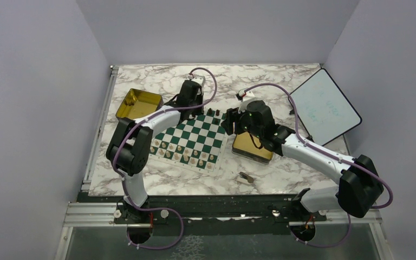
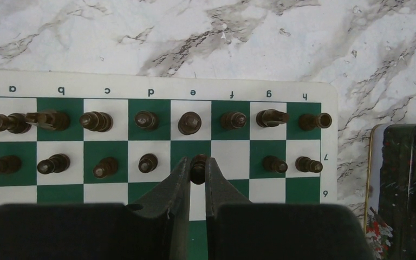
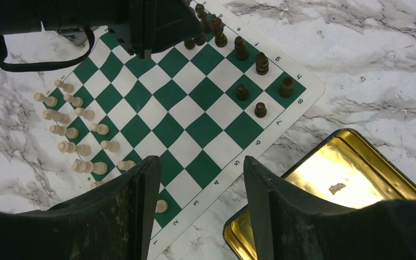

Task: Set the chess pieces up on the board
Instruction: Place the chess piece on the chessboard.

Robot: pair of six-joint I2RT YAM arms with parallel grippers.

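Pinching dark pawn w/ left hand at e7 sq of board flat on bench, long axis upright, head up, base hidden btwn fingers, contact w/ sq unclear; right hand spread, empty, above board edge & gold tin.

The flat square chessboard is chequered in dark green and white and edged by a thin white border, on which dark letters and numerals are printed. The dark brown turned chess pieces are set against pale beige turned chess pieces. The smooth marble-patterned tabletop is coloured white and veined with grey-brown. The rectangular metal tin is seen in shiny gold, the flat rectangular tablet in white with a black rim.
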